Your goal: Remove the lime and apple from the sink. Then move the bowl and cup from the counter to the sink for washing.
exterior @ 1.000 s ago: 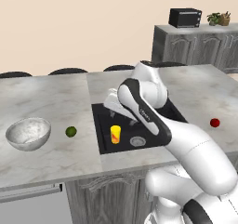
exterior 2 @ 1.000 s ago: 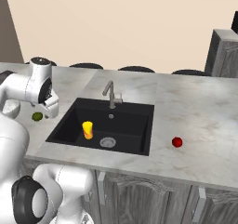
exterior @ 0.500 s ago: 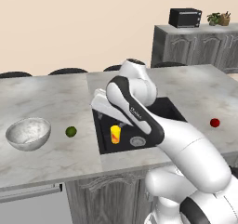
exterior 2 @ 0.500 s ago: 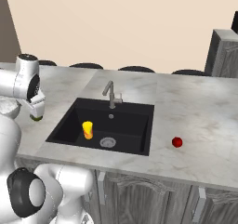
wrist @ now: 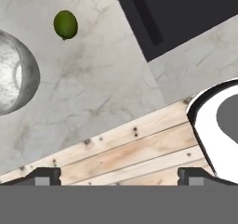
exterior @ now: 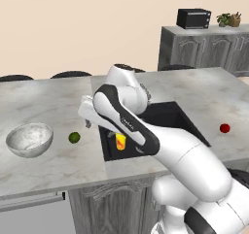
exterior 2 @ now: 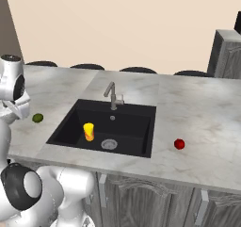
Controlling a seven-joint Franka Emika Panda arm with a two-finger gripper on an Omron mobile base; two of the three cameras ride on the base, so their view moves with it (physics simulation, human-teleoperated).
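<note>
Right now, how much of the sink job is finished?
Done: lime and apple lie on the counter; the cup stands in the sink. In hand: nothing; the open gripper is empty. Left: the bowl.

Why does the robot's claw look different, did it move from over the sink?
Yes. The claw swung left, off the sink, toward the lime on the counter.

Black microwave (exterior: 193,18) and potted plant (exterior: 229,19) atop far grey cabinets (exterior: 209,51)
</note>
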